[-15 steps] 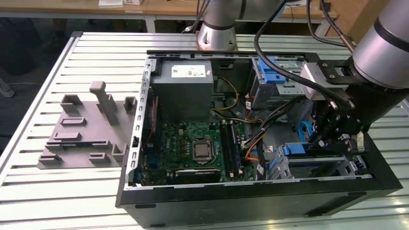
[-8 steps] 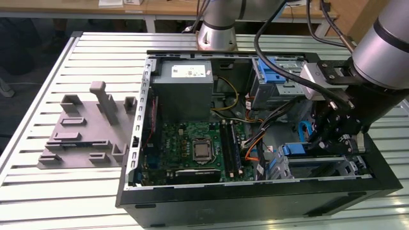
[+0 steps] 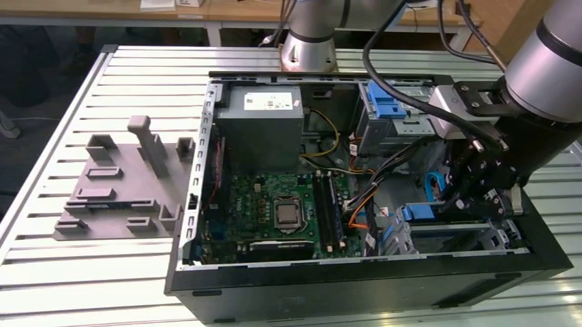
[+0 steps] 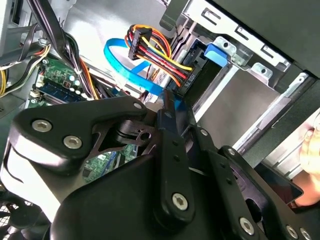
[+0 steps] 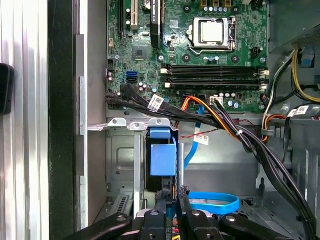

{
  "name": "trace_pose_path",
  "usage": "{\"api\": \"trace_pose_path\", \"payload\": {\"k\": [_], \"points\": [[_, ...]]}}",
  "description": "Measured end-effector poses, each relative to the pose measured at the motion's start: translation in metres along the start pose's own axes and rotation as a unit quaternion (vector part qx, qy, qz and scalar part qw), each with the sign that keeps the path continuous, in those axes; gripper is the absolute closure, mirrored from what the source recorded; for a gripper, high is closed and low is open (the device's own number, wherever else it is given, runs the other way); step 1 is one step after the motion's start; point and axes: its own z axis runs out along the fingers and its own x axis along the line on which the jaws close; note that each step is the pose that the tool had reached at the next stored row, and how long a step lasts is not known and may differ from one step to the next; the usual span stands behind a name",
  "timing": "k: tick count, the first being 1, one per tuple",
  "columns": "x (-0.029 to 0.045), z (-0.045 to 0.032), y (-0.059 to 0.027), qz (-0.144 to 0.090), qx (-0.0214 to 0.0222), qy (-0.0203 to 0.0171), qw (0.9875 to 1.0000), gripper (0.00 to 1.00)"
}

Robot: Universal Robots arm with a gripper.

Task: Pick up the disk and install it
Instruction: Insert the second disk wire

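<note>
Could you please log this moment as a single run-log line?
end effector: inside PC case | at drive bay | disk: seated in bay

The gripper's (image 4: 167, 107) black linkage covers much of the second wrist view so I cannot tell what its tips meet, the disk (image 5: 163, 159) sits mostly sunk in its bay (image 5: 125, 160), and a hand (image 4: 312, 145) is cut by the edge.
</note>
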Motion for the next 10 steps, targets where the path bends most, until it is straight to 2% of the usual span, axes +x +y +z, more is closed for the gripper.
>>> {"api": "trace_pose_path", "payload": {"k": [7,9,10], "points": [[-0.0001,-0.0075,-0.0001,0.0,-0.0003,0.0012,1.0,0.78],[-0.0002,-0.0089,-0.0001,0.0,-0.0004,0.0019,1.0,0.89],[-0.0002,-0.0094,-0.0001,0.0,-0.0004,0.0022,1.0,0.89]]}}
